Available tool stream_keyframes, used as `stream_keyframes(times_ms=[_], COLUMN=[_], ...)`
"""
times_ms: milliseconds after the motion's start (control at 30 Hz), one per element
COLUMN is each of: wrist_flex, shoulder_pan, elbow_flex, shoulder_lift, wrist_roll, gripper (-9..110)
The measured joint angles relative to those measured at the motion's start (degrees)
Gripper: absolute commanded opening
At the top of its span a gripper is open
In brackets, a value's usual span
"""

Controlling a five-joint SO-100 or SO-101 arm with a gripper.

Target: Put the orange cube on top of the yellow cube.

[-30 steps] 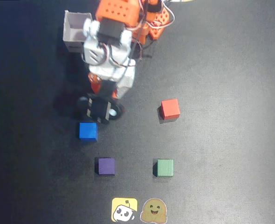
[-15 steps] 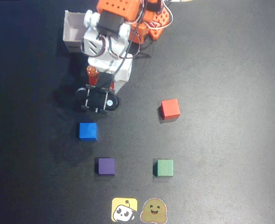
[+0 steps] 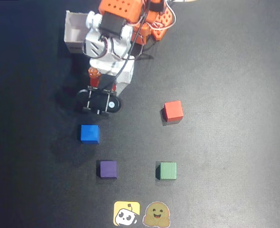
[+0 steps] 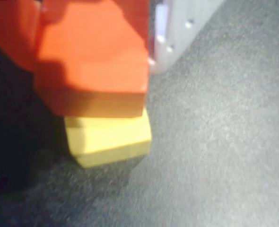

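In the wrist view the orange cube (image 4: 94, 75) rests on top of the yellow cube (image 4: 108, 137), overhanging it slightly to the left. My gripper (image 4: 90, 33) is around the orange cube, with a red-orange finger (image 4: 12, 28) against its left side and a white part (image 4: 177, 28) at its right. In the overhead view the gripper (image 3: 100, 102) hangs above the blue cube and hides both stacked cubes.
On the dark mat lie a blue cube (image 3: 89, 133), a purple cube (image 3: 108, 168), a green cube (image 3: 168, 170) and a red cube (image 3: 173, 110). Two cartoon stickers (image 3: 141, 213) lie at the near edge. A grey box (image 3: 76, 33) stands beside the arm's base.
The gripper head has drawn back toward the base, away from the blue cube, within the first half second. Since then it has stayed still.
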Motion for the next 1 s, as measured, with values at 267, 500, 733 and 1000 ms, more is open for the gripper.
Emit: stream_keyframes(times_ms=[267,500,733,1000], wrist_flex=[-0.35,-1.58,-3.43,-3.69], shoulder_pan=[0.0,0.0,0.0,0.0], elbow_flex=[0.0,0.0,0.0,0.0], shoulder_lift=[0.0,0.0,-1.23,-1.41], wrist_roll=[-0.62,-0.7,-0.7,-0.7], gripper=[16,16,21,22])
